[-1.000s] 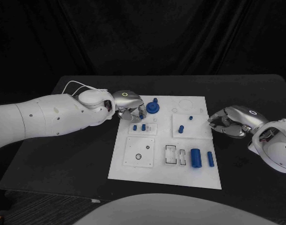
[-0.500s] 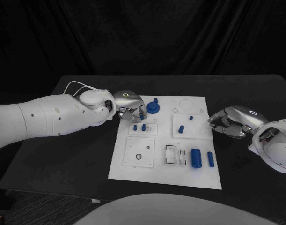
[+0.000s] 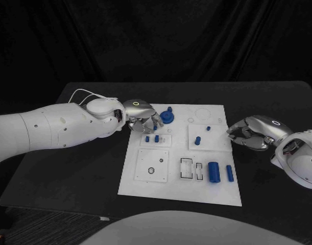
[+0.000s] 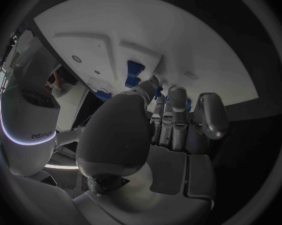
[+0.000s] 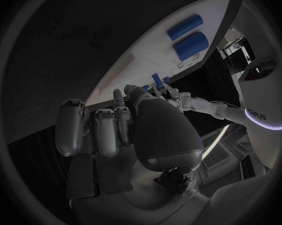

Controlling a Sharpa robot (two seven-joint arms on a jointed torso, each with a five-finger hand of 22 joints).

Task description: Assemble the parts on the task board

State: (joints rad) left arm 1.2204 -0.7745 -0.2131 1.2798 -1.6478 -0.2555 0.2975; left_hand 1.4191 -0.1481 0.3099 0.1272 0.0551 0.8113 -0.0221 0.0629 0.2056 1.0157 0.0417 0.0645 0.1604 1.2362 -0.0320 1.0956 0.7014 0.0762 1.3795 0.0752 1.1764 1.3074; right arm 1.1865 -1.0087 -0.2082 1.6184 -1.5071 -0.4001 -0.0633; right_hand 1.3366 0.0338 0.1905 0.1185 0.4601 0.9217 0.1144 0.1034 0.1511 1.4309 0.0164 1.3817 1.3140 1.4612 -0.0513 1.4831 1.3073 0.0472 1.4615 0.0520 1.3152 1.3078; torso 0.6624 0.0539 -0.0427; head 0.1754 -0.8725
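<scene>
Board (image 3: 176, 191) holds blue parts (image 3: 214, 172) in its recesses; left hand (image 3: 142, 121) hangs empty, fingers apart, by a blue gear (image 3: 167, 117); right hand (image 3: 247, 133) clenched, empty

Just a black table (image 3: 67, 168) beneath, matte and dark, set against a black curtain (image 3: 156, 41) hanging in folds behind the far edge.

The left hand (image 4: 162, 130) hangs over the task board (image 4: 178, 50), fingers (image 4: 178, 105) reaching toward blue parts (image 4: 135, 69).
</scene>
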